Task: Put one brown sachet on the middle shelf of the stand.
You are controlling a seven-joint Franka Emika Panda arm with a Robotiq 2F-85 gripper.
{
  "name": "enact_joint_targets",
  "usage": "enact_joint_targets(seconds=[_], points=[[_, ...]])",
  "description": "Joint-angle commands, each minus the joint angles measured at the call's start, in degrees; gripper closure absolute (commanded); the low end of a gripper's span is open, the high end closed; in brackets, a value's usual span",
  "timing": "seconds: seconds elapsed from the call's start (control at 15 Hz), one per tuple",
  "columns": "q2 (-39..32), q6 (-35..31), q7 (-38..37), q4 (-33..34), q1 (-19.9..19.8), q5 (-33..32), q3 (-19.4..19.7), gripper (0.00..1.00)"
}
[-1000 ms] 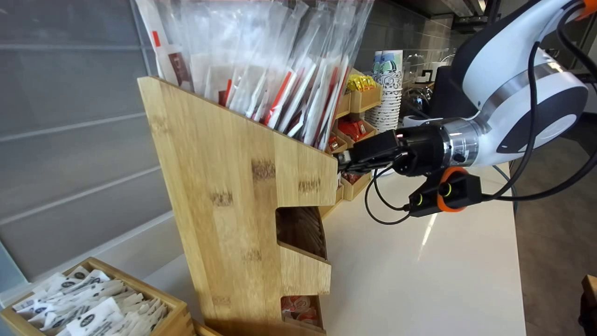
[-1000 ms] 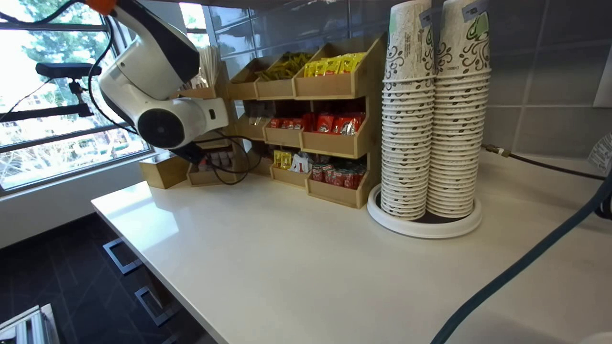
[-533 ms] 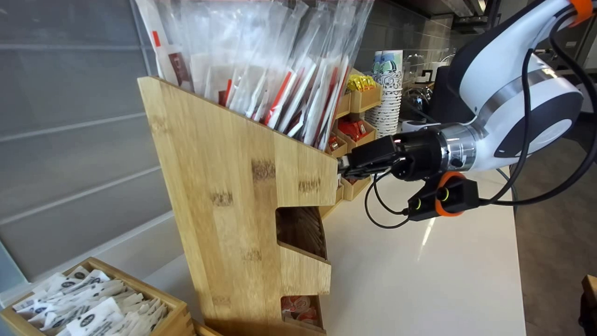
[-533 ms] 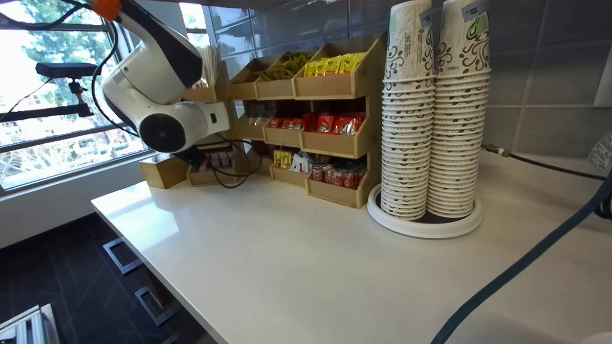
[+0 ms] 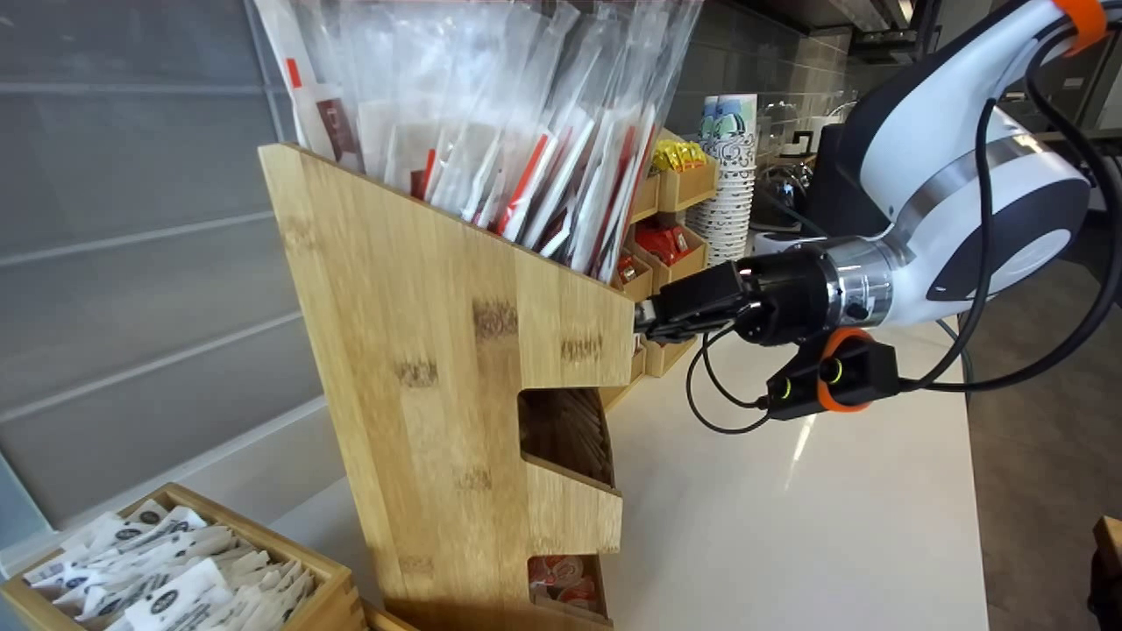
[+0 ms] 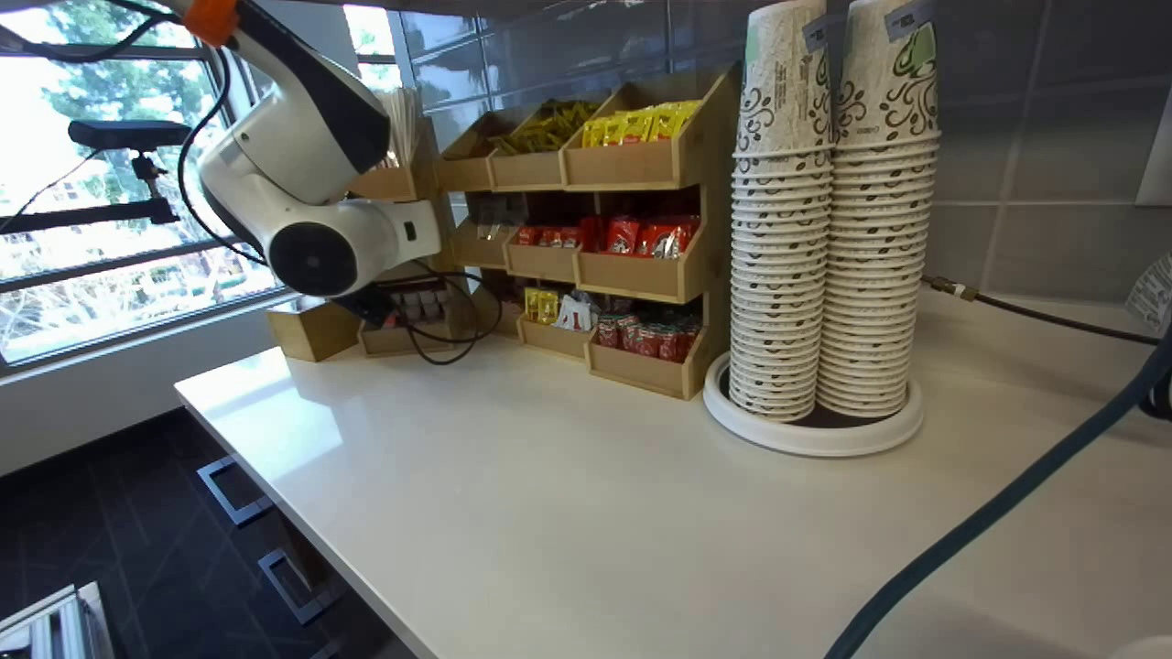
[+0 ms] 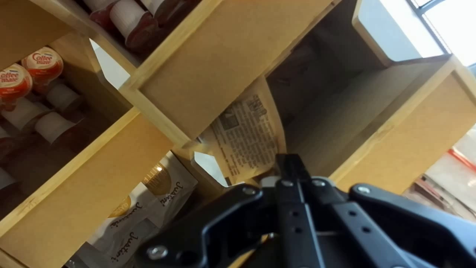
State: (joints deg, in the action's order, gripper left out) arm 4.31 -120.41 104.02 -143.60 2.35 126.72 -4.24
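Observation:
The stand [image 5: 438,350] is tall bamboo with wrapped straws in its top. It also shows in an exterior view [image 6: 380,183], partly behind the arm. My gripper [image 5: 645,315] is at the front edge of its upper tier, fingertips partly hidden by the side panel. In the wrist view the fingers [image 7: 292,162] are shut on the upper edge of the brown sachet [image 7: 245,134], which has dark print. The pinched corner is hidden behind the fingers. The sachet hangs bent, its lower part behind the front panel of the middle shelf [image 7: 219,67], near one side wall. The shelf's dark recess [image 5: 548,421] shows in an exterior view.
The lowest tier holds creamer cups [image 7: 128,20]. An adjoining organiser [image 6: 632,169] holds yellow and red packets. Cup stacks [image 6: 778,275] stand on a white tray [image 6: 815,444]. A low wooden box [image 5: 329,587] holds white sachets. Cables [image 5: 727,429] hang below my wrist.
My gripper and wrist camera have sunk slightly in front of the stand. The arm has shifted a little. The stand has not moved.

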Motion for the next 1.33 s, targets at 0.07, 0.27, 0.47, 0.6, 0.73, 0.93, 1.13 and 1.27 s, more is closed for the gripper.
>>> enact_joint_targets(seconds=[0.07, 0.27, 0.47, 0.6, 0.73, 0.93, 1.13, 1.27], points=[[-1.0, -1.0, 0.0, 1.1, 0.1, -1.5, -0.2, 1.00], [-0.8, -2.5, -0.5, 1.1, 0.3, -2.8, -0.4, 1.00], [-0.7, -4.0, -0.9, 1.2, 0.3, -4.4, -0.5, 1.00], [-0.6, -4.4, -1.1, 1.3, 0.3, -4.8, -0.4, 0.72], [-0.3, -4.8, -1.4, 1.5, 0.3, -5.4, -0.4, 0.69], [0.3, -5.5, -2.0, 1.9, 0.3, -6.6, -0.4, 0.49], [1.4, -8.1, -3.9, 2.3, 0.3, -9.5, -0.5, 0.28], [2.2, -10.3, -6.0, 2.3, 0.2, -12.4, -0.5, 0.14]])
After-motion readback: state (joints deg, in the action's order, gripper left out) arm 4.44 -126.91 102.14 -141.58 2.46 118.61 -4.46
